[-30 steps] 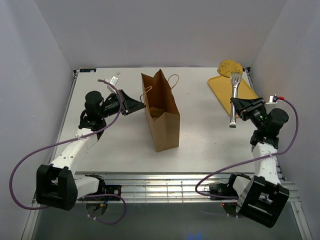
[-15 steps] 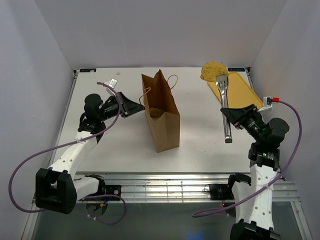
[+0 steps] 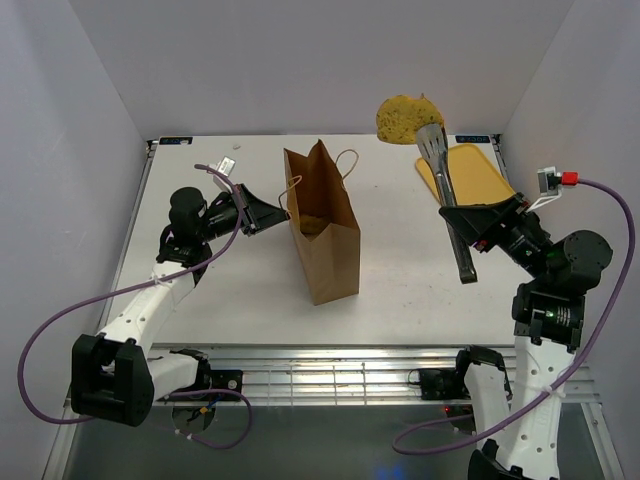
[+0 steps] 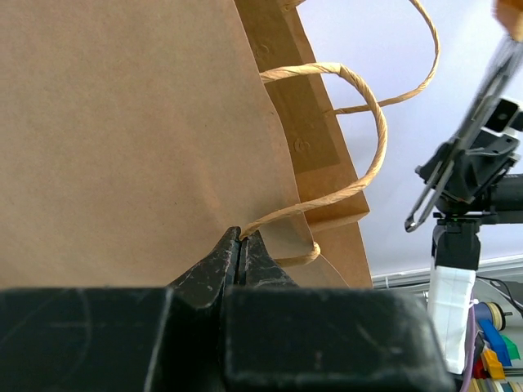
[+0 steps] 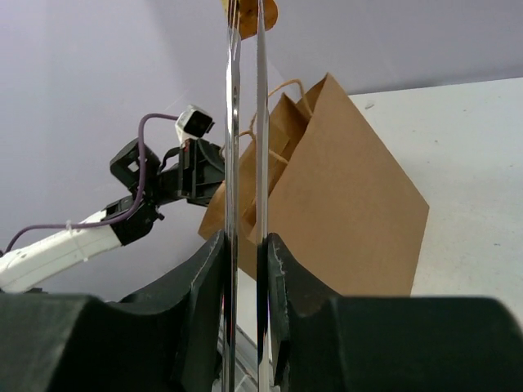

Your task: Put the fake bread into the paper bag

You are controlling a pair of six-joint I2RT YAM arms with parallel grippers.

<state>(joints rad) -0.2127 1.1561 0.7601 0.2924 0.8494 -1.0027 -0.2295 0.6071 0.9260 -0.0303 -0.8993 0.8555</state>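
Top view: right pincer (image 3: 472, 222) clamped on tongs (image 3: 445, 190), holding fake bread (image 3: 407, 118) aloft, right of paper bag (image 3: 325, 235). Left wrist: left pincer (image 4: 240, 247) pinched together on bag handle (image 4: 310, 204). Right wrist: slack tong squeeze might drop bread short of bag.

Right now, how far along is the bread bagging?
Done: something golden lies inside the paper bag, likely bread. In hand: the left gripper is shut on the bag's handle, steadying it. The right gripper clamps tongs carrying one bread piece in the air, short of the bag mouth. Left: carry it over and drop it. No other bread shows on the yellow tray.
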